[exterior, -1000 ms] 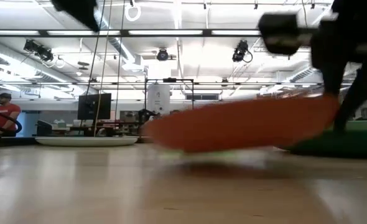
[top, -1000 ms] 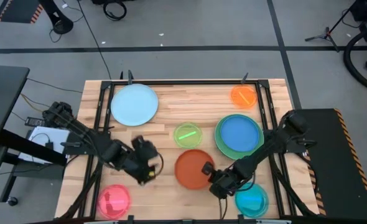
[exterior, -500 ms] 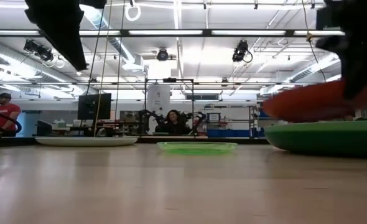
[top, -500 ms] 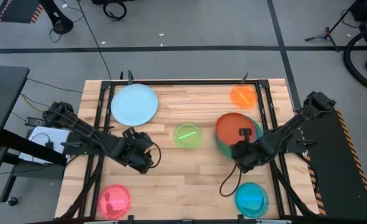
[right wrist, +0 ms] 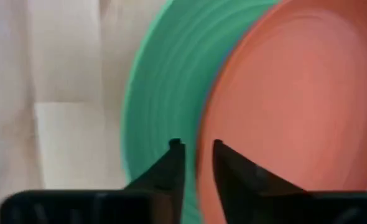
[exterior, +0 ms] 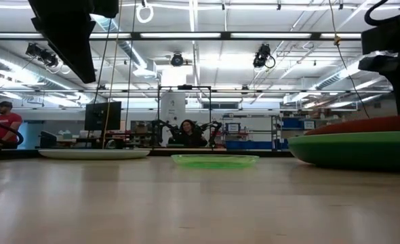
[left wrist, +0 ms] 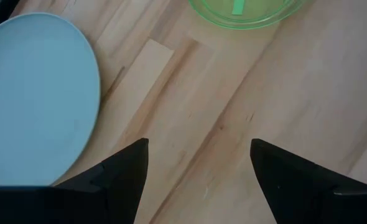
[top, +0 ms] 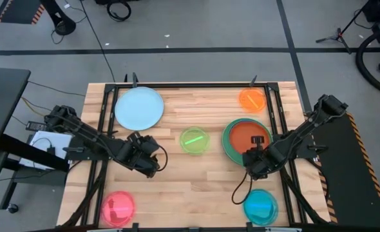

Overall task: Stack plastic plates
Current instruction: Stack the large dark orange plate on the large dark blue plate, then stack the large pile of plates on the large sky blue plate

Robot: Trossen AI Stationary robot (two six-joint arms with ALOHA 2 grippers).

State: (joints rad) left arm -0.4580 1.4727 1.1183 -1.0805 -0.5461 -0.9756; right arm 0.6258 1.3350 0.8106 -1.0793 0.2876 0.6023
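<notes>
Red-orange plate (top: pixel 248 137) now down on green stack (top: pixel 229 149). Right gripper (top: pixel 254 159) at its rim, fingers narrowly parted, releasing. Left gripper (top: pixel 152 159) wide, empty; next move toward pink plate.

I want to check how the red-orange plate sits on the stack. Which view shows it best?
The high view: most of the red-orange plate shows, off-centre on the green plate. The right wrist view shows part of it, close. The low view shows only its edge above the green rim. The left wrist view misses it.

blue plate hidden under red-orange plate (top: pixel 247 136), green stack (exterior: pixel 363 149) cut off at edge
</notes>
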